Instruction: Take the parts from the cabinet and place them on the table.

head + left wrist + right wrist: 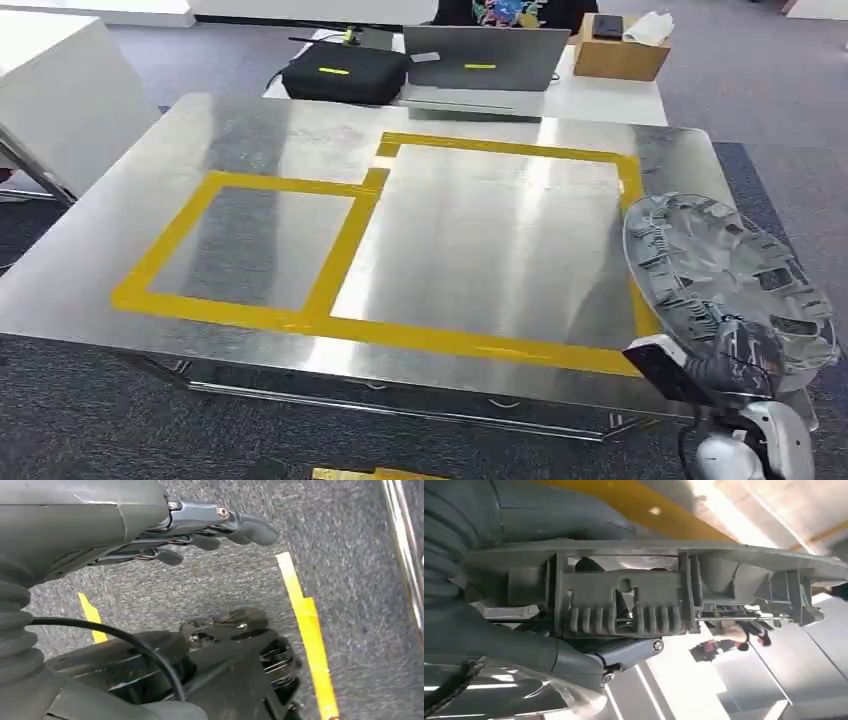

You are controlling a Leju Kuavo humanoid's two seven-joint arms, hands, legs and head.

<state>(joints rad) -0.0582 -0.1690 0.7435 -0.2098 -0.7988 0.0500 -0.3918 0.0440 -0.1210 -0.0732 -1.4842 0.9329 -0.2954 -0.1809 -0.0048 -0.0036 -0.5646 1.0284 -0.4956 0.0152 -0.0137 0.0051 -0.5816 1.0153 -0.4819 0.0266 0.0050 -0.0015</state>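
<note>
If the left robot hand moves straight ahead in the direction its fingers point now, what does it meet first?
Probably nothing close: the left robot hand hangs open above grey carpet, fingers pointing along the floor toward the yellow tape strip. Depth is unclear; the way looks free.

A round, ribbed grey plastic part (725, 275) is sitting at the right of the frame, tilted on edge over the right end of the shiny metal table (300, 130), overlapping its yellow tape outline.
</note>
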